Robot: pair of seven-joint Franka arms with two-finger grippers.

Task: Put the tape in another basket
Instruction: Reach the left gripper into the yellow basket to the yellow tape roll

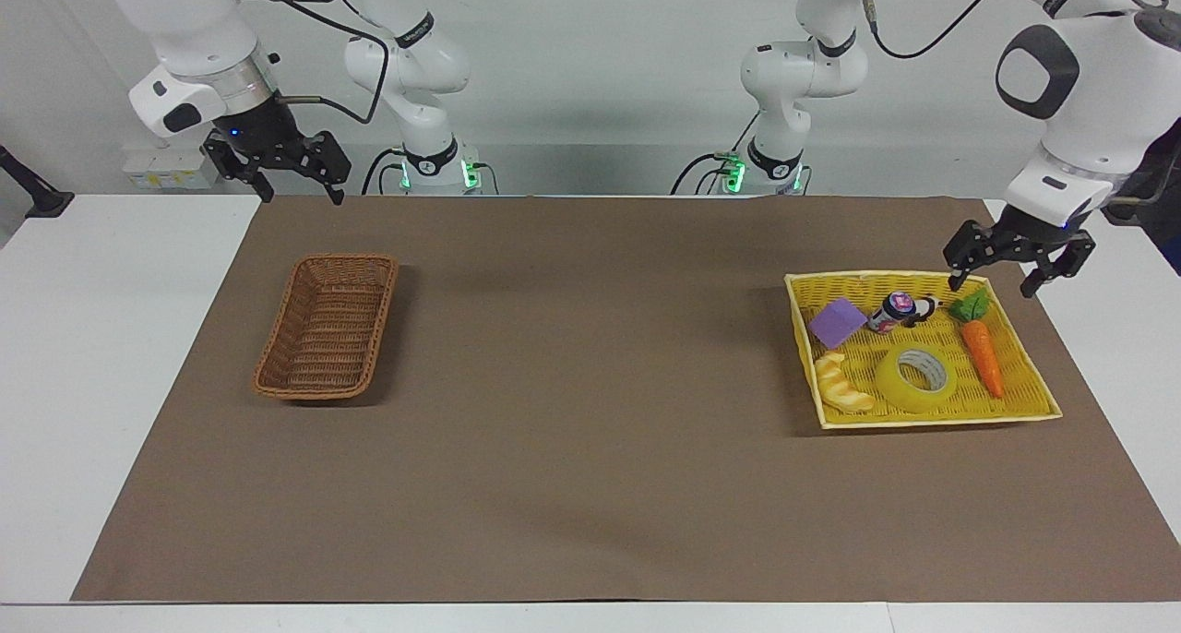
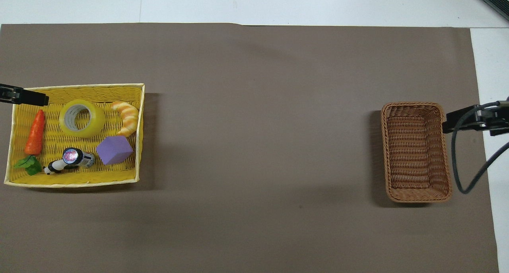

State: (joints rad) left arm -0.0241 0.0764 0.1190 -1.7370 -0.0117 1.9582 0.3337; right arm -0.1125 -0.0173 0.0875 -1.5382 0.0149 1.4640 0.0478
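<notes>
The tape lies flat in the yellow tray, which stands on the brown mat near the left arm's end of the tabletop. In the tray the tape lies between a carrot and a croissant, and a purple block and a small can lie nearer to the robots than the tape. The left tool hangs in the air with its fingers spread apart and nothing between them, over the end of the tray where the carrot lies; it does not touch the tape. The brown basket stands empty on the mat near the right arm's end of the tabletop, well apart from the tray. The right arm waits: the right tool hangs released, holding nothing, over the mat at the right arm's end.
</notes>
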